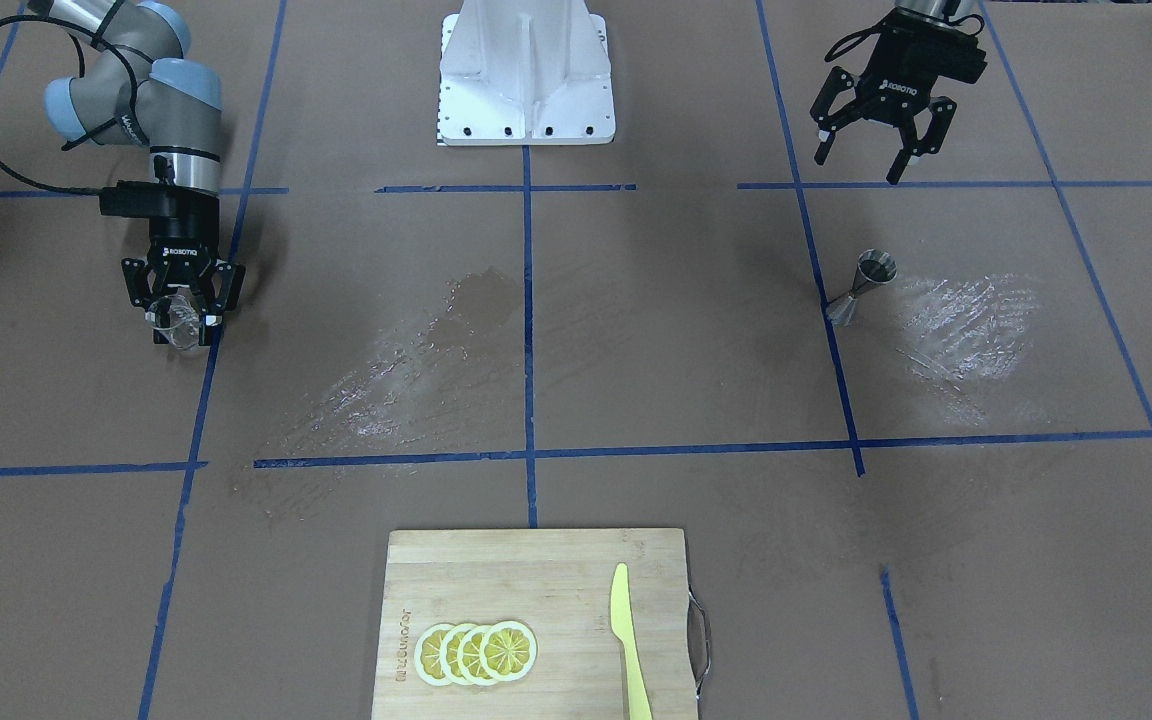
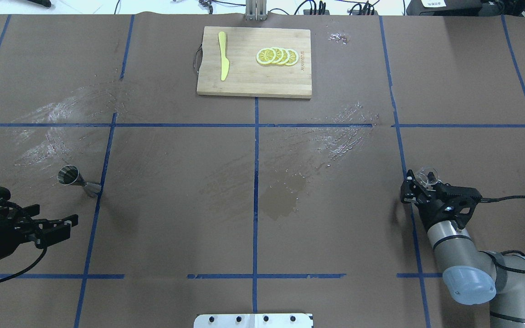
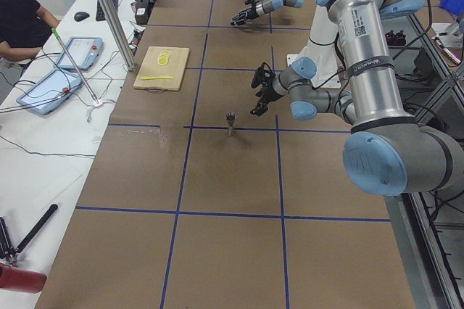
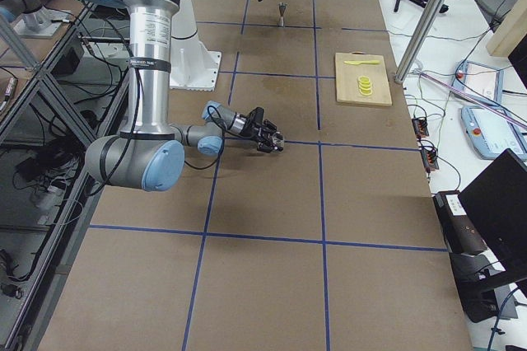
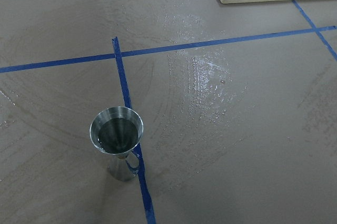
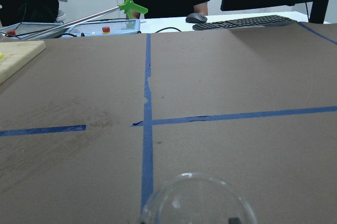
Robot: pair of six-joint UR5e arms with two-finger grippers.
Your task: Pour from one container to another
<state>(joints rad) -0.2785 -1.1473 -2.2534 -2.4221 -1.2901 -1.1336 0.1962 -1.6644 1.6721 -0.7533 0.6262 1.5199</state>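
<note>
The clear glass cup (image 1: 176, 327) is at the table's right side, between the fingers of my right gripper (image 1: 183, 325), which is opening around it low over the table. Its rim (image 6: 196, 199) fills the bottom of the right wrist view, and it also shows as the cup (image 2: 428, 176) in the overhead view. The grey metal jigger (image 1: 864, 288) stands upright on a blue tape line at the left, seen from above as the jigger (image 5: 117, 135). My left gripper (image 1: 858, 165) hangs open behind the jigger (image 2: 78, 180), apart from it and holding nothing.
A wooden cutting board (image 1: 536, 590) with lemon slices (image 1: 476, 652) and a yellow knife (image 1: 626, 640) lies at the far middle edge. Wet smears (image 1: 966, 330) and a dark damp patch (image 2: 283, 200) mark the brown table. The white robot base (image 1: 526, 80) stands between the arms.
</note>
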